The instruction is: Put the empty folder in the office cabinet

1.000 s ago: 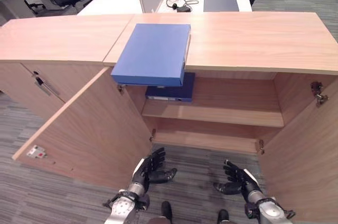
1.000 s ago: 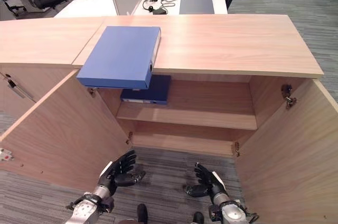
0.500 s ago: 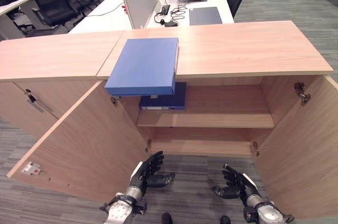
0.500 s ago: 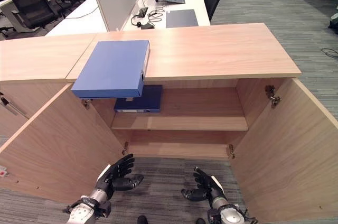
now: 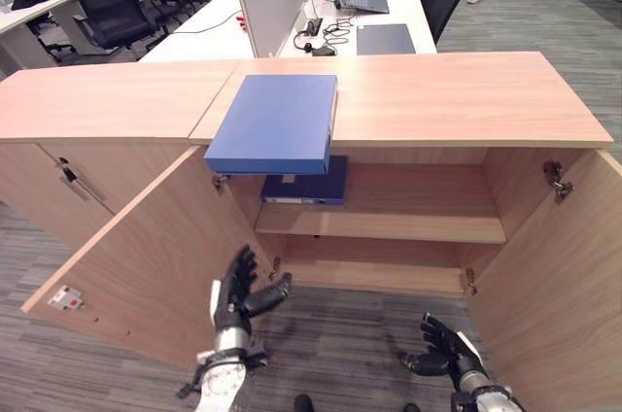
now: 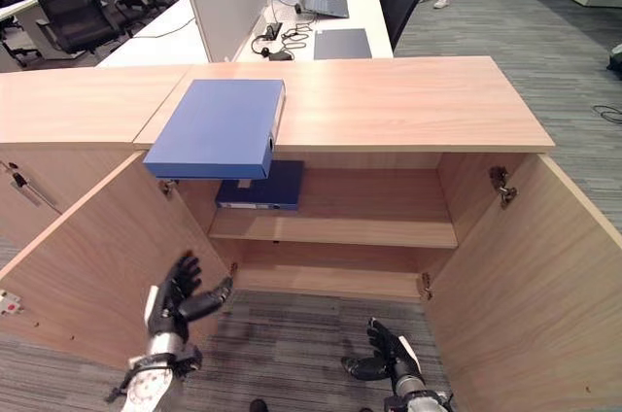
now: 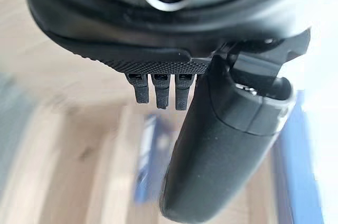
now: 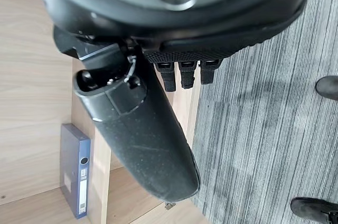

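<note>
Blue folder [image 5: 275, 122] lies flat on the cabinet's top surface [image 5: 457, 96], front edge overhanging the open compartment, probably parked there for an easy pick from below. It's a rigid, box-shaped binder w/ a matte cover. A 2nd, darker binder [image 5: 306, 186] lies flat on the upper shelf [image 5: 408, 223], leaving free shelf beside it. Cabinet is light wood-grain laminate, both doors [image 5: 146, 247] swung wide. Left robot hand [image 5: 238, 291] raised w/ fingers spread, released, grasping nothing. Right robot hand [image 5: 442, 356] low over grey ribbed carpet [image 5: 340, 334], also relaxed & empty. Neither touches the folder yet.
</note>
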Available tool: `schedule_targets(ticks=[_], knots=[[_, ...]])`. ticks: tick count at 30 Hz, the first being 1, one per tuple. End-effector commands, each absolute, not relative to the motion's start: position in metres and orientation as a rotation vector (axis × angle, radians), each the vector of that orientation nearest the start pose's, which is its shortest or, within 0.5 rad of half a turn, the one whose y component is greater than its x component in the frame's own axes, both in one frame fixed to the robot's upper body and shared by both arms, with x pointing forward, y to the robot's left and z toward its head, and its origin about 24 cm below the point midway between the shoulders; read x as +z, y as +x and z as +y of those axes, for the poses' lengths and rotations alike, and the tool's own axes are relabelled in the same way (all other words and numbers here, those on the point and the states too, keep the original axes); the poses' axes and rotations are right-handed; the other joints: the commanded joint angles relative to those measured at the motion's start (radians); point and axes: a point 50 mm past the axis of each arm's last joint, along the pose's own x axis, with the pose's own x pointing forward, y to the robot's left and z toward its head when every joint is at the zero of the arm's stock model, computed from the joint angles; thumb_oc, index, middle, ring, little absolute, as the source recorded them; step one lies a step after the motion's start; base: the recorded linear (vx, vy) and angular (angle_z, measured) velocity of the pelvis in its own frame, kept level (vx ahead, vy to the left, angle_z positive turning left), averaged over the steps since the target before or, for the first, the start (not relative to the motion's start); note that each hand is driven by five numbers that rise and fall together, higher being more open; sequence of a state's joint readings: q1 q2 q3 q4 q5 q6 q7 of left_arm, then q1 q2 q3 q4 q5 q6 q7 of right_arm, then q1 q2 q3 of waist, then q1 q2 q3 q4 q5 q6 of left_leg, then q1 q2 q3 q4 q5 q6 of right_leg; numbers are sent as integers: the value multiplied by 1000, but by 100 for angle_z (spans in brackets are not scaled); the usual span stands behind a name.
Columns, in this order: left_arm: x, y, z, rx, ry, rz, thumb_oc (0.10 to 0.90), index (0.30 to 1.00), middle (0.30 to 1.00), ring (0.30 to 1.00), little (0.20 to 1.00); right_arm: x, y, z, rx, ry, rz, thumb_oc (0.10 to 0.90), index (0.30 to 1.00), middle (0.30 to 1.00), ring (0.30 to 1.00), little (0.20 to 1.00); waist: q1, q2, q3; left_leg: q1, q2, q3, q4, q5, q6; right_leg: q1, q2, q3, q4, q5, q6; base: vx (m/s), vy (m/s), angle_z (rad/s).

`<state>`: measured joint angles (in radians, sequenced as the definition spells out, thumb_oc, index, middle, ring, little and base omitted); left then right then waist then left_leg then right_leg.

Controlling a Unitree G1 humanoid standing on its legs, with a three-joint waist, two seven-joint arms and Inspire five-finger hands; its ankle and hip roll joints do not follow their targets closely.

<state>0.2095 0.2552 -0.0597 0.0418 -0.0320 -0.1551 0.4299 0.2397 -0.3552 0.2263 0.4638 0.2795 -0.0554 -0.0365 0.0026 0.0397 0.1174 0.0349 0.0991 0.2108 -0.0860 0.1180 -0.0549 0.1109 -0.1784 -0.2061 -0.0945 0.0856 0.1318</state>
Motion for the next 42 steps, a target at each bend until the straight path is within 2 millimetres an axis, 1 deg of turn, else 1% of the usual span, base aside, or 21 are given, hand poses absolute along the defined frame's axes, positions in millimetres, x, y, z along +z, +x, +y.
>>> schedule_targets(ticks=[1,2,3,5,8,9,10,11,12,13,16,17,18,20,22,26,32,35,36,40,42], knots=[[85,233,222,452,353,-360,800,900,900,900,900,-56,193,-203,10,-76,396,800,900,900,900,900,3,-51,31,107,48,-43,-1,-96,-87,68,-64,39,20,-133,67,0,0,0],[99,235,229,487,478,-431,800,900,900,900,900,-54,196,-203,17,-88,385,800,900,900,900,900,8,-47,26,107,50,-45,-1,-96,-90,68,-62,37,20,-133,67,0,0,0],[99,235,229,491,485,-434,800,900,900,900,900,-54,196,-202,18,-86,383,800,900,900,900,900,7,-49,28,108,51,-45,-1,-97,-90,69,-61,37,20,-134,67,0,0,0],[113,235,234,533,592,-511,800,900,900,900,900,-52,199,-202,29,-90,367,800,900,900,900,900,8,-48,24,110,53,-44,-1,-97,-93,72,-60,36,19,-135,66,0,0,0],[128,234,237,589,689,-596,800,900,900,900,900,-50,201,-199,45,-93,355,800,900,900,900,900,9,-47,19,114,58,-42,-1,-96,-96,75,-57,33,18,-136,66,0,0,0],[144,235,242,650,779,-677,800,900,900,900,900,-51,201,-197,60,-93,356,800,900,900,900,900,8,-44,14,116,61,-42,-1,-97,-98,76,-55,33,16,-136,66,0,0,0],[150,235,244,673,830,-708,800,900,900,900,900,-51,201,-195,67,-90,357,800,900,900,900,900,6,-44,13,117,62,-41,-1,-98,-99,76,-55,33,16,-136,67,-40,-15,0],[150,235,244,676,833,-710,800,900,900,900,900,-51,201,-195,68,-89,356,800,900,900,900,900,6,-45,16,111,62,-40,-1,-86,-97,69,-54,33,17,-125,65,-37,-9,-1],[160,236,247,698,903,-756,800,900,900,900,900,-51,201,-194,80,-89,356,800,900,900,900,900,5,-45,13,112,62,-39,-1,-86,-99,69,-54,34,16,-125,66,0,0,0],[171,237,248,714,988,-808,800,900,900,900,900,-52,200,-192,99,-89,357,800,900,900,900,900,3,-41,5,118,63,-38,-1,-99,-102,74,-54,37,13,-136,69,46,-23,-2],[194,236,245,700,1128,-914,800,900,900,900,900,-52,200,-191,123,-89,356,800,900,900,900,900,-2,-35,-2,120,68,-33,-1,-96,-107,71,-51,42,12,-135,71,14,-6,0],[194,236,245,699,1130,-914,800,900,900,900,900,-52,200,-191,123,-88,356,800,900,900,900,900,-2,-36,-1,121,68,-32,-1,-98,-107,72,-51,42,13,-137,71,-35,-14,-1],[198,236,244,697,1147,-936,800,900,900,900,900,-53,199,-191,126,-90,358,800,900,900,900,900,-3,-35,0,117,69,-30,-1,-85,-106,66,-49,43,14,-127,69,0,0,0],[209,237,241,666,1214,-989,800,900,900,900,900,-53,198,-192,137,-90,363,800,900,900,900,900,-8,-31,-5,125,73,-28,-1,-97,-111,73,-46,44,14,-140,71,20,-10,-1],[212,237,239,649,1238,-1009,800,900,900,900,900,-53,199,-192,139,-93,361,800,900,900,900,900,-10,-29,-4,125,74,-28,-1,-96,-113,73,-45,44,14,-141,71,0,0,0],[222,240,230,554,1328,-1052,800,900,900,900,900,-54,197,-193,151,-97,369,800,900,900,900,900,-19,-21,-8,128,78,-26,-1,-95,-116,73,-39,46,14,-145,71,0,0,0],[224,246,225,463,1358,-1046,800,900,900,900,900,-55,196,-195,156,-100,376,800,900,900,900,900,-32,-11,-10,132,82,-23,-1,-94,-120,77,-35,49,13,-149,69,0,0,0],[221,251,221,406,1351,-1022,800,900,900,900,900,-54,196,-196,156,-107,375,800,900,900,900,900,-39,-8,-10,135,83,-20,-1,-94,-121,78,-34,51,13,-149,69,0,0,0],[218,255,218,361,1329,-1000,800,900,900,900,900,-56,196,-196,153,-110,382,800,900,900,900,900,-46,-7,-10,136,84,-18,-1,-94,-121,76,-34,52,13,-149,69,0,0,0],[206,263,216,312,1270,-927,800,900,900,900,900,-60,193,-199,143,-114,411,800,900,900,900,900,-57,-5,-8,139,86,-11,-1,-95,-121,75,-31,57,15,-148,68,0,0,0],[201,267,215,290,1273,-900,800,900,900,900,900,-63,191,-200,136,-113,429,800,900,900,900,900,-62,-6,-8,143,86,-8,-1,-97,-122,76,-30,61,15,-148,67,11,-3,-7]])
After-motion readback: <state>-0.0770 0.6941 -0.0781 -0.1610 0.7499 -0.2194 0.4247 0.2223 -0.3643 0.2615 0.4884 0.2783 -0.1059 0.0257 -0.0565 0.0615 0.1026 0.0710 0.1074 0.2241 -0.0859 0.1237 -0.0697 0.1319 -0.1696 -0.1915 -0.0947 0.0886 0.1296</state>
